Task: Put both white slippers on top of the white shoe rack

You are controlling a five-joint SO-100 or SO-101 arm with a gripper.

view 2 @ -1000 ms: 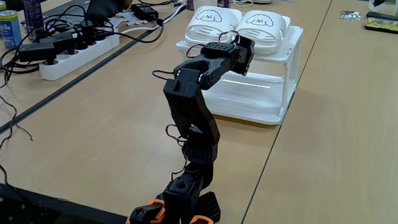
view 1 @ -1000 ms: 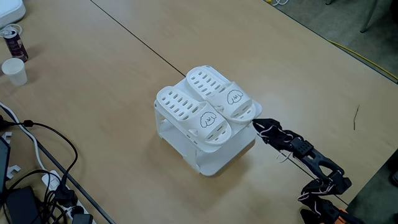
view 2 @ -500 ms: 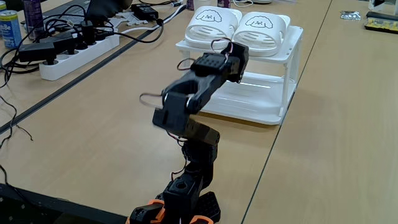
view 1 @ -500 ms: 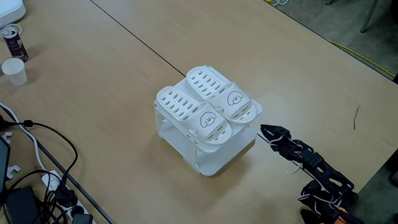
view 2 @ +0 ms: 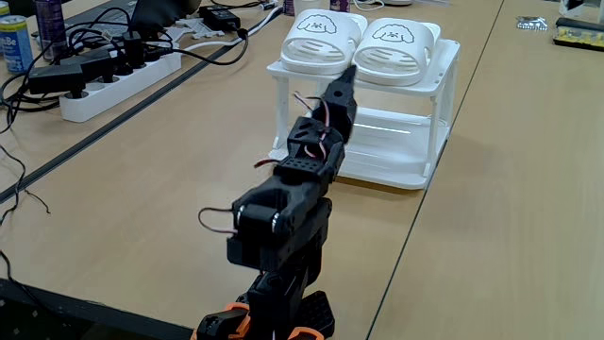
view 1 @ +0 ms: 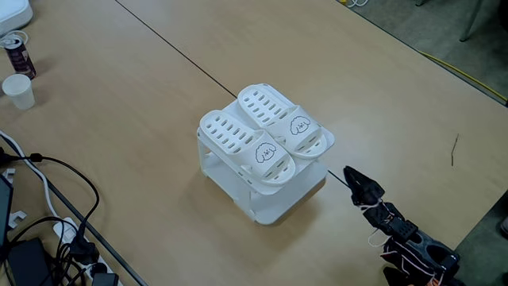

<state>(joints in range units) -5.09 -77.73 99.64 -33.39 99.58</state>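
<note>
Resting side by side on the flat top of the low white plastic shoe rack (view 1: 266, 202), the two white rubber slide slippers (view 1: 266, 139) sit with their slotted heel ends pointing away from the arm and their straps, each with a small black cartoon drawing, toward it. In both fixed views the pair covers most of the top, the slippers touching or nearly touching along their inner edges, which looks like the only way both fit on the square platform without overhanging much. The rack's lower shelf shows bare through the open sides in a fixed view (view 2: 377, 151).

The black claw (view 1: 355, 179) hangs above the pale wooden surface (view 1: 143, 95) just beside the rack's near corner, apart from both the slippers and the rack. It has hold of nothing, and its jaws look drawn together into a narrow point, though the angle makes the exact gap hard to read. The arm is raised and stretched toward the rack, a posture that fits a pull-away after a release rather than an approach.

Judged from how things lie, the placing is done: both slippers are up and seated flat.

Well apart at the surface's edges sit a white paper cup (view 1: 18, 90), a drink can (view 1: 17, 54), and a white power strip with tangled black cables (view 2: 113, 71).
</note>
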